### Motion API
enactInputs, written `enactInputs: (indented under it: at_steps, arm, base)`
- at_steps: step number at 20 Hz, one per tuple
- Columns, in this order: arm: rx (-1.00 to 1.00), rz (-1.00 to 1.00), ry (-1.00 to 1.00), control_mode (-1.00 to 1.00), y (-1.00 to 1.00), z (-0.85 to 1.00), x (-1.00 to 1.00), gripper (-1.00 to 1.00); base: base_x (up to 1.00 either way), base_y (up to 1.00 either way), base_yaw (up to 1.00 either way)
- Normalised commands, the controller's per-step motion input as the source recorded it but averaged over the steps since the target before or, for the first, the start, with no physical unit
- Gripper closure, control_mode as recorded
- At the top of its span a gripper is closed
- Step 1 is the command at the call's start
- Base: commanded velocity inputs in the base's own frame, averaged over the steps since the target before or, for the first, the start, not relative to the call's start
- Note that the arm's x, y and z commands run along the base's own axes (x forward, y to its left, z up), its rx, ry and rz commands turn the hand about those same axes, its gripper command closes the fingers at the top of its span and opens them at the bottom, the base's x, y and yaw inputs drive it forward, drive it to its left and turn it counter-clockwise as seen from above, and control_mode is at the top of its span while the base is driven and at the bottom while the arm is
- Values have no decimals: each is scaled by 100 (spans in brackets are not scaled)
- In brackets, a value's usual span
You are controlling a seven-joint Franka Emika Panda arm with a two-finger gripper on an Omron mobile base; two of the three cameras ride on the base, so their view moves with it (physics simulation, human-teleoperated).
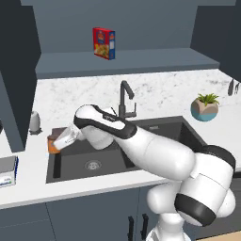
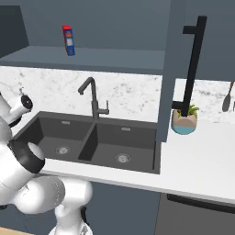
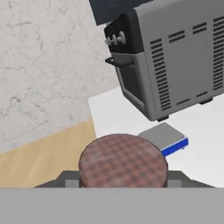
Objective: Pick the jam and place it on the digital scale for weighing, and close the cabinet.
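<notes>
The fingers (image 1: 60,141) were clamped on the jam (image 1: 53,144), held over the sink's (image 1: 155,129) left edge, well right of the digital scale (image 1: 8,171).

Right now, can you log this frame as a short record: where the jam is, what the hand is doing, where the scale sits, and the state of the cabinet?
jam: jar held off the counter, at the sink's left rim; lid faces the hand camera
hand: hand shut on the jar
scale: scale on the white counter, beside the grey toaster oven, nothing on it
cabinet: door open, swung out over the counter
box: red-and-yellow box on the shelf
</notes>
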Motion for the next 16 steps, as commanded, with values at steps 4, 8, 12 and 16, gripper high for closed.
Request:
enactInputs:
  at_steps: [4, 8, 12, 16]
  arm:
    - [0, 10, 13, -100, 88, -14, 11, 100]
    - [-2, 1, 9, -100, 78, -20, 15, 100]
    - [0, 0, 0, -100, 41, -37, 9, 100]
    - [-2, 0, -6, -100, 30, -42, 1, 100]
  base:
    - [0, 0, 0]
    - [0, 0, 0]
    - [0, 0, 0]
    - [0, 0, 0]
